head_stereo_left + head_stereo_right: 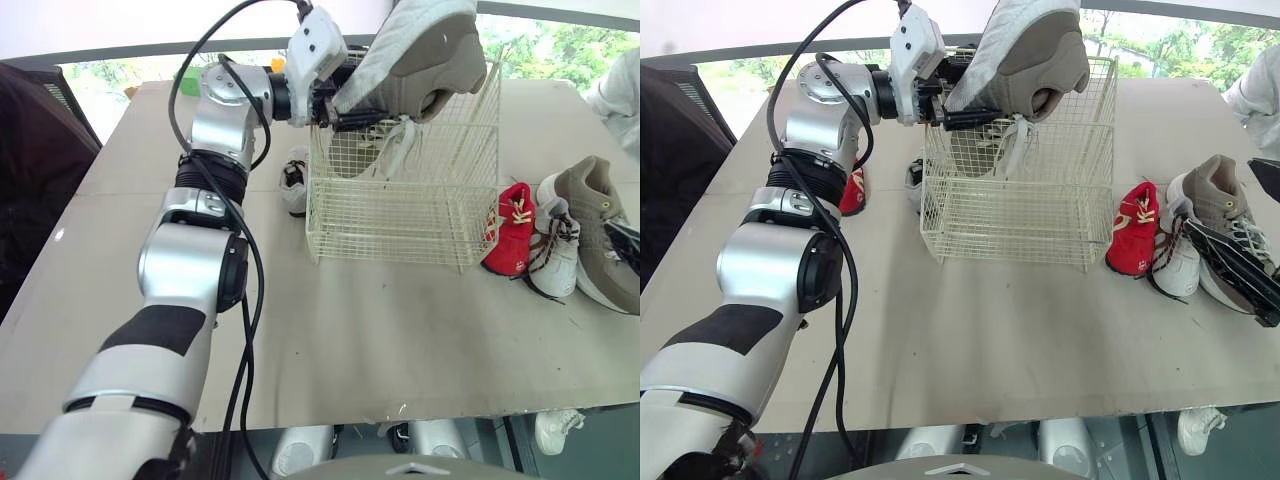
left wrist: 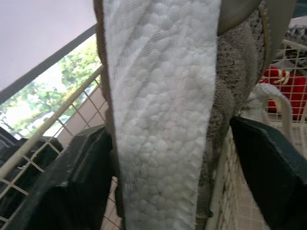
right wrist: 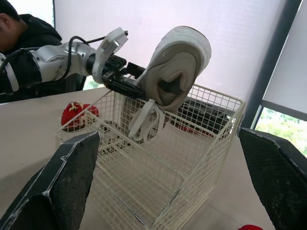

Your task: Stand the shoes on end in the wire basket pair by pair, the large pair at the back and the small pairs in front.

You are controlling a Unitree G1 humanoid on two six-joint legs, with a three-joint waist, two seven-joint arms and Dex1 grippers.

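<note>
My left gripper (image 1: 345, 108) is shut on a large taupe shoe (image 1: 420, 55) with a white sole, held tilted over the back left rim of the wire basket (image 1: 400, 235). Its laces hang down inside the basket. In the left wrist view both fingers (image 2: 81, 177) press the shoe's sides. The other large taupe shoe (image 1: 600, 215) lies right of the basket, beside a small red shoe (image 1: 512, 230) and a small white shoe (image 1: 558, 255). A second white shoe (image 1: 295, 180) and red shoe (image 1: 852, 190) lie left of the basket. My right gripper (image 1: 1237, 265) is open and hovers over the shoes on the right.
The basket stands mid-table on a beige tabletop (image 1: 380, 350). A person's white sleeve (image 1: 620, 90) shows at the far right edge, and a person in dark clothes (image 3: 29, 33) sits behind the left arm. A green object (image 1: 188, 80) sits at the far left corner.
</note>
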